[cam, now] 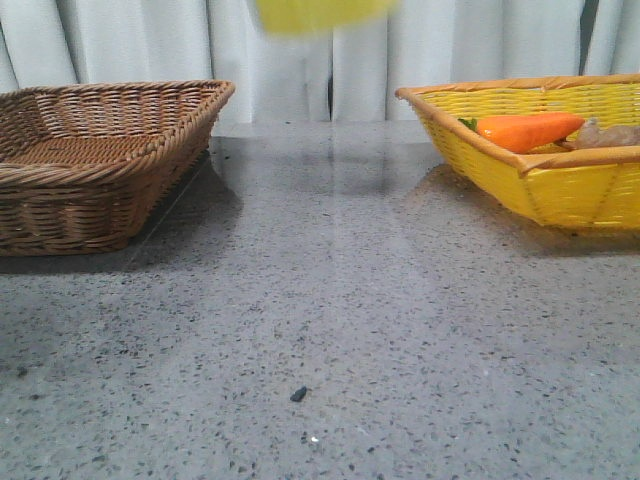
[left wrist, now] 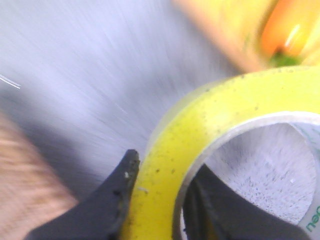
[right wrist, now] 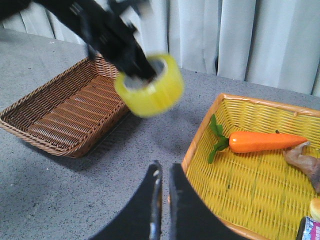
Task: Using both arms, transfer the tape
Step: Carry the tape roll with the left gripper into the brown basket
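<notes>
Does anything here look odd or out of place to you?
Nothing looks spilled or broken. The one curious sight is the tape held in mid-air by the left pincer between the brown basket and the yellow basket. A small dark speck lies on the table.

Tape (right wrist: 150, 92): wide translucent-yellow roll w/ white core & a bit of green print, motion-blurred, held up in the air well above the table, pinched through its wall w/ one finger inside the core, between the two baskets.
</notes>
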### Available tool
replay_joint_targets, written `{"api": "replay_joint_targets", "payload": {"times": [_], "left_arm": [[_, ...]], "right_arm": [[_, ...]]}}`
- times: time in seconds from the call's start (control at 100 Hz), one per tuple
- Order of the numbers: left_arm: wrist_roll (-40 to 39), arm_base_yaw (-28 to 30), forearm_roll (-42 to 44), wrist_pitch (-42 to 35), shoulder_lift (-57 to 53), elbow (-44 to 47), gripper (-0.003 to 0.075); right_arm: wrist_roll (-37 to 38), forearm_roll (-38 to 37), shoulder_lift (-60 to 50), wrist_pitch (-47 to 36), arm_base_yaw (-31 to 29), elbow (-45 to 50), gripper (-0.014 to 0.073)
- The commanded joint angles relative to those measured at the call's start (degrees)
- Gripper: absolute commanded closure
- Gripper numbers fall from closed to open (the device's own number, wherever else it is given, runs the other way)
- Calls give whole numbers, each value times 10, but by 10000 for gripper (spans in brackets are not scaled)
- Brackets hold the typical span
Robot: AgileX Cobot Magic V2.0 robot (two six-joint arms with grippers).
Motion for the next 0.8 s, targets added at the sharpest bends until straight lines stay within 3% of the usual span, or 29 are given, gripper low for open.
{"api": "replay_joint_targets", "payload": {"times": [0.0,0.08,0.15,0.47,0.66,0.79], "left_arm": [[-2,0,76,0,-74,-23,741],[-10,1,178,25,-89,-19,741],[-22,13,211,25,-99,7,741],[-81,128,165,23,-110,205,741],[-97,147,165,-3,-111,283,738],[-122,151,182,4,-111,305,659]], "right_arm": [[-1,-10,8,-42,-2,-16,641],[-1,-14,8,-42,-2,-16,641],[-1,-14,8,-42,-2,-16,641],[-1,-17,8,-30,-2,-16,641],[-1,-26,8,-30,-2,-14,641],[-1,-28,8,-31,-2,-10,641]]}}
